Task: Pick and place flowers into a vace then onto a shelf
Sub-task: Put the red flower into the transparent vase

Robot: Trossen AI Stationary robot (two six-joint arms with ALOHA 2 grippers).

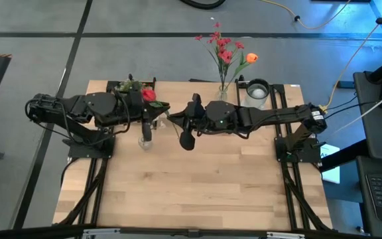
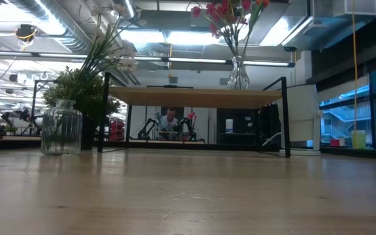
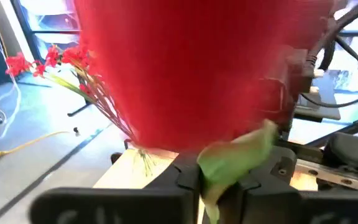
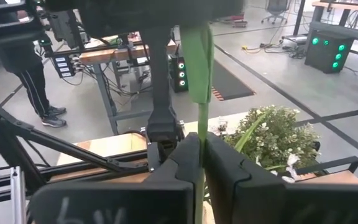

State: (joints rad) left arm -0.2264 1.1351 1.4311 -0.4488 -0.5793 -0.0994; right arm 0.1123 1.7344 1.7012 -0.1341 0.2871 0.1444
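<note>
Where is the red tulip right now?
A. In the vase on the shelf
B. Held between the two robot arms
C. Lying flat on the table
B: the red tulip sits at the left gripper, and the right gripper pinches its green stem.

Both arms are dark, chunky-jointed and matte, the right arm [image 1: 257,118] showing a small green light, each ending in blocky black fingers [image 4: 229,177].

We see a ribbed clear glass jar [image 2: 61,126], a pale matt wood shelf [image 2: 201,97] on black metal legs.
</note>
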